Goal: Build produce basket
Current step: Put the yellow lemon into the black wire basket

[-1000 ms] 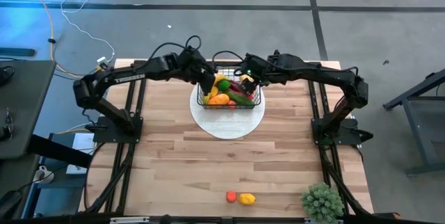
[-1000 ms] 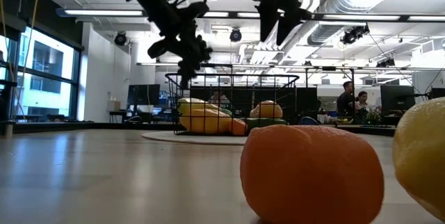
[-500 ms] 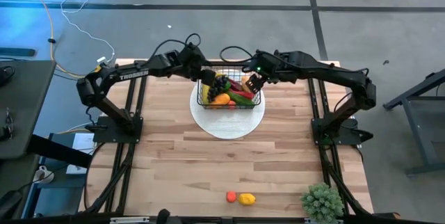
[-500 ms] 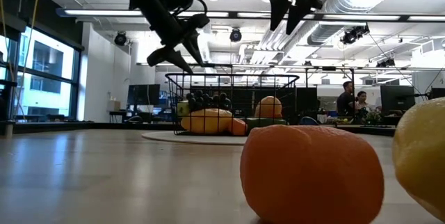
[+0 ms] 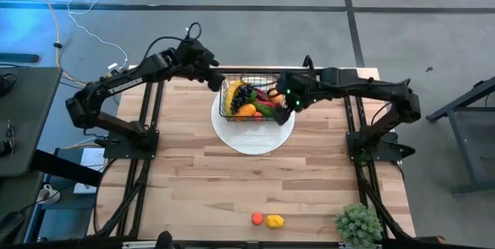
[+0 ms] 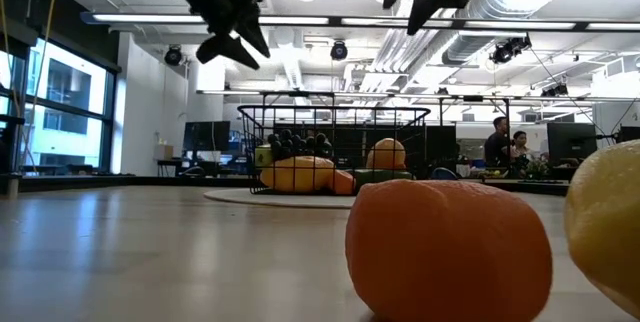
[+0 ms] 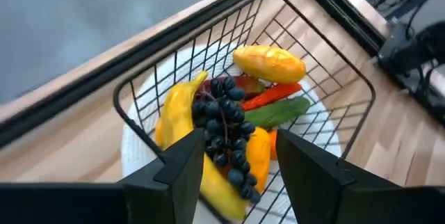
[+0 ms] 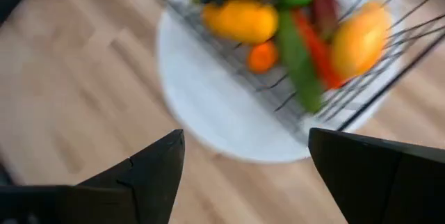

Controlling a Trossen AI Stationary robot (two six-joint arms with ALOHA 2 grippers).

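Basket (image 5: 256,100) sits on the white disc (image 5: 254,134) at the far middle of my desk (image 5: 232,179), loaded with banana (image 7: 178,113), dark grapes (image 7: 224,116), a yellow fruit (image 7: 270,62), red chili (image 7: 272,94) and green cucumber (image 7: 278,111). My left tool (image 5: 216,80) hovers just off the basket's left rim, fingers (image 7: 182,165) parted and empty. My right tool (image 5: 291,101) hangs over the basket's right edge, fingers (image 8: 156,165) spread wide, holding nothing. An orange fruit (image 5: 257,218) and a yellow one (image 5: 274,220) lie side by side near the front edge, a potted plant (image 5: 358,223) at the corner.
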